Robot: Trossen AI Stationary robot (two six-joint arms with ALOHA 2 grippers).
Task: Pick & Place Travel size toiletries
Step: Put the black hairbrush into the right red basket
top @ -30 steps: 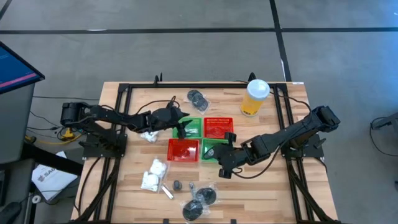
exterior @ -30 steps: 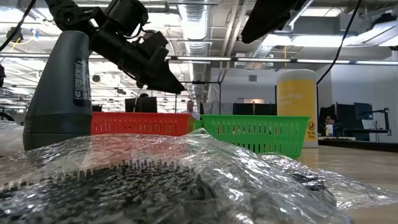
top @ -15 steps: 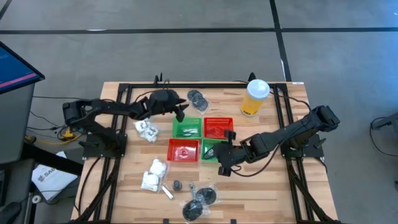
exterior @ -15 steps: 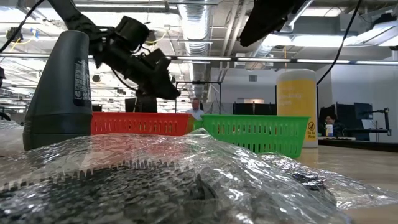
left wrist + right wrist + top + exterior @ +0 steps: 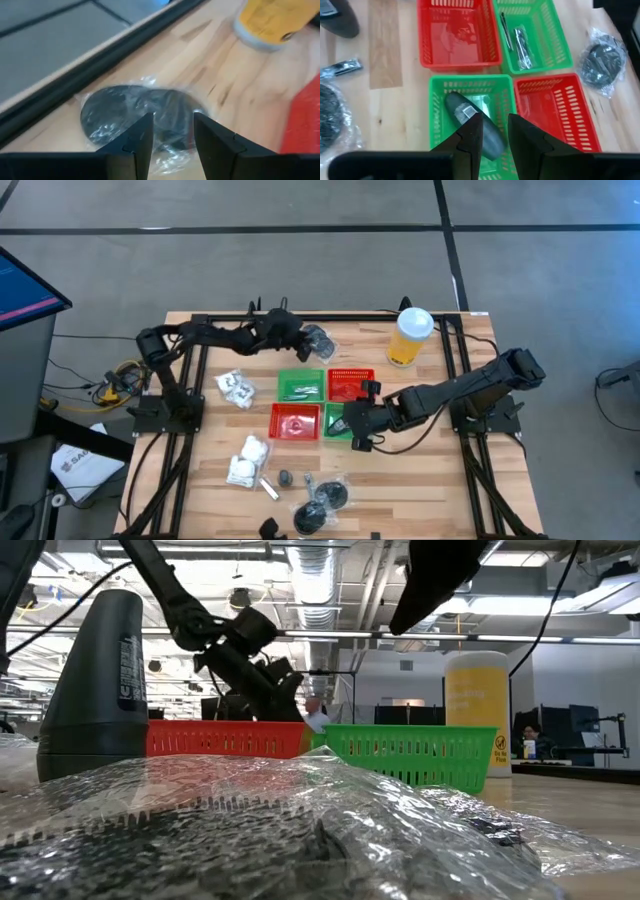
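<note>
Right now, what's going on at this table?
Two arms are sorting travel toiletries into four mesh baskets. The left claw is open, poised over a wrapped dark disc lying on the wood by the table's far edge, not yet gripping it. The right claw is open over the near green basket, where a dark grey bottle lies. The far green basket holds thin wrapped items. More packets and discs wait at the near side.

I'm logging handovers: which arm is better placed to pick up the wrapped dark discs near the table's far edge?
Left. The left gripper hangs right over the wrapped discs, fingers part open above them. The right gripper is over the green basket holding a dark grey bottle.
</note>
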